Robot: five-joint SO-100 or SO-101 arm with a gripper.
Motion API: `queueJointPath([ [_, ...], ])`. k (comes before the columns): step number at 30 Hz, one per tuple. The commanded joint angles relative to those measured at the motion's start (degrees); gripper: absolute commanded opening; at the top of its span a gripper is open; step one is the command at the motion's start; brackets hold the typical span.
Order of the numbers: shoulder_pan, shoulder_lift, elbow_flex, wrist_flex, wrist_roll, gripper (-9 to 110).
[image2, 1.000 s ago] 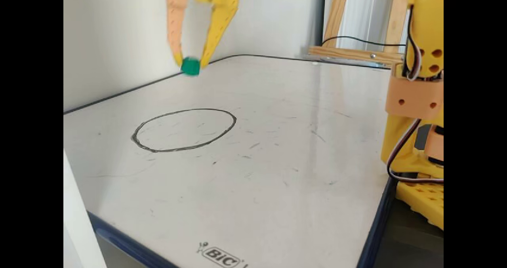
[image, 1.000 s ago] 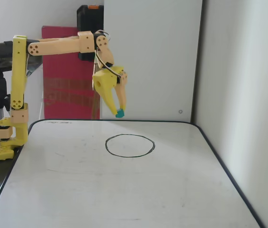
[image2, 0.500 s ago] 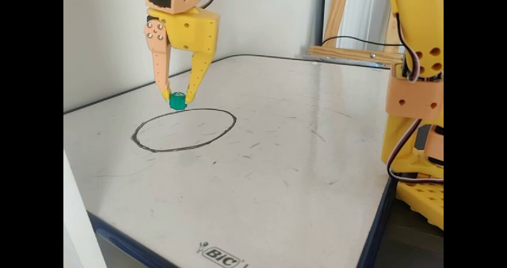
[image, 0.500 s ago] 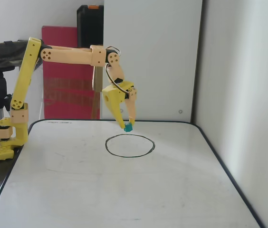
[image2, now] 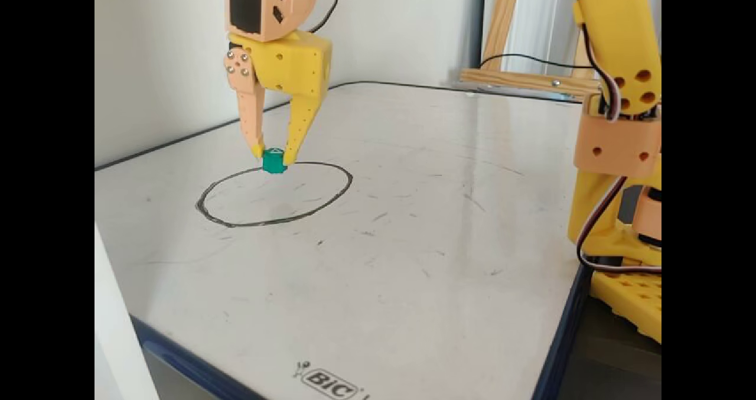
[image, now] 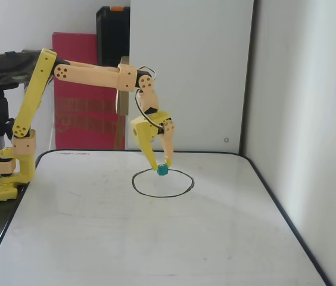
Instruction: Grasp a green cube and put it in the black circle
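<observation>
On the whiteboard (image2: 449,223) that serves as the table, the yellow and peach arm (image: 90,74) reaches out from its base at the left of a fixed view, bending down over the black circle (image2: 274,194) drawn on the board. Its gripper (image2: 273,153) points down at a slight tilt, both fingers clamped on the green cube (image2: 273,161), which sits at the circle's far edge, just inside the line.
</observation>
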Motion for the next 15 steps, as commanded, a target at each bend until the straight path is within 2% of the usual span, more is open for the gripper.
queueJointPath([
  [1,0.0,0.0,-2.02,0.53,1.32,0],
  [15,-2.29,-2.72,-3.08,0.53,2.29,0],
])
